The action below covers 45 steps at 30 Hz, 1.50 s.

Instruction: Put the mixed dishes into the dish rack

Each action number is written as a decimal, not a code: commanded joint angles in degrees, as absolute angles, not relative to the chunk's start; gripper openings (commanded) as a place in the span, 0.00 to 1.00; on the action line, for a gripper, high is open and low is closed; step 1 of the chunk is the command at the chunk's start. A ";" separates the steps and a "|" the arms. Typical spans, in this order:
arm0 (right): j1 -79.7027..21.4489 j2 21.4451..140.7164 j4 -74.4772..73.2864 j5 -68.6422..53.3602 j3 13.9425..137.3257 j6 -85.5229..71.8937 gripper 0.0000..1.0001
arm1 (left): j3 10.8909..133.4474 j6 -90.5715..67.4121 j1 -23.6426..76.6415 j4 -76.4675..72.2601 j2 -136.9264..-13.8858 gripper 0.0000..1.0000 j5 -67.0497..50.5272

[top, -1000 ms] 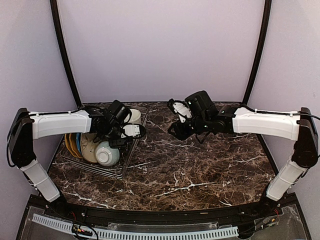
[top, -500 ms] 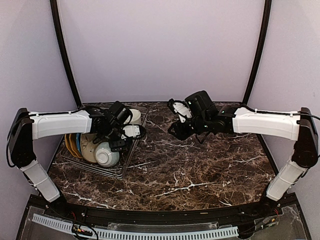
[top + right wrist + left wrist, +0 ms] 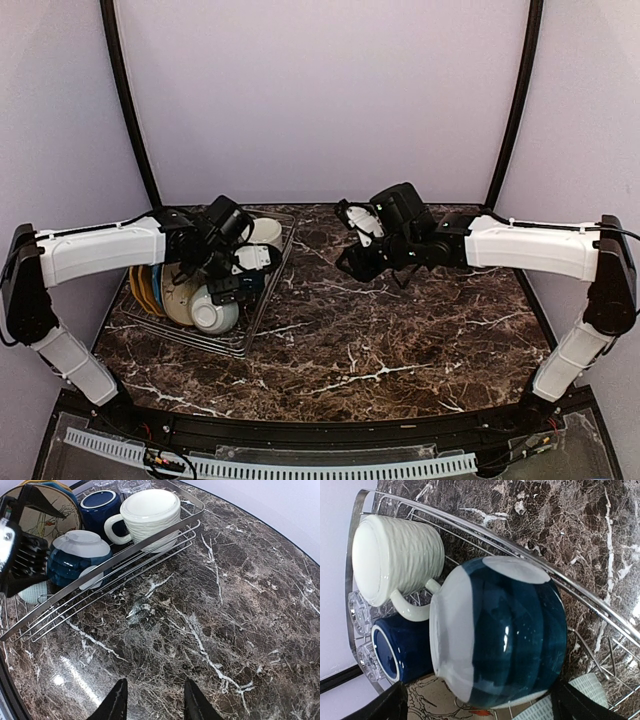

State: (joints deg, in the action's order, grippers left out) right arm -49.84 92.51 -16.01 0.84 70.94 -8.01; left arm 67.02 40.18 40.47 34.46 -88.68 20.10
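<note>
The blue bowl (image 3: 505,630) rests overturned and tilted inside the dish rack (image 3: 590,605), close against the rim wire on the side of the open table. The left gripper (image 3: 485,700) hangs over it with its two fingers (image 3: 385,707) spread wide, one on each side, gripping nothing. I judge the step in hand to be leaving this bowl where it lies. To do it well, the arm should draw back along its own line with the fingers kept spread, so that no pad drags on the glossy wall and tips the bowl. A sideways swing would risk the handle of the cream ribbed mug (image 3: 400,555), which ends very near the bowl's white base.

The bowl is deep blue with soft ridges around it, a white base and a white oval patch on its wall, and it shines strongly (a slippery surface, I would guess). Just beside it is the dark navy mug (image 3: 402,650), its base toward the left wrist camera. Behind both mugs there is clear glass, probably the tumbler (image 3: 357,612), though too little shows to be sure. Below the bowl the edge of the cream floral plate (image 3: 435,702) appears. The right gripper (image 3: 156,690) hovers over the marble table (image 3: 225,605), well apart from the rack, its fingers parted and empty.
</note>
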 commanded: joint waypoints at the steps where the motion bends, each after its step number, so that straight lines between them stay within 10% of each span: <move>1: -49.33 91.81 -18.51 1.48 73.81 -7.77 0.40 | 65.68 39.23 40.42 38.10 -82.63 0.99 18.74; 9: -45.56 88.97 -29.03 6.33 80.10 -6.28 0.68 | 65.08 30.58 40.34 25.75 -70.44 0.99 14.23; 12: -41.66 86.05 -33.98 8.40 82.75 -6.15 0.98 | 65.00 22.59 40.34 15.96 -66.09 0.99 18.53; 45: -36.08 66.88 -27.42 15.77 78.40 1.14 0.99 | 64.16 1.27 27.77 10.44 -54.49 0.99 13.73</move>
State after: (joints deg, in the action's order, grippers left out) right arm -36.05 66.15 -30.39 16.32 79.09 0.34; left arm 65.73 1.91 28.01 11.99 -56.55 13.50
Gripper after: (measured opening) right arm 0.986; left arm 0.989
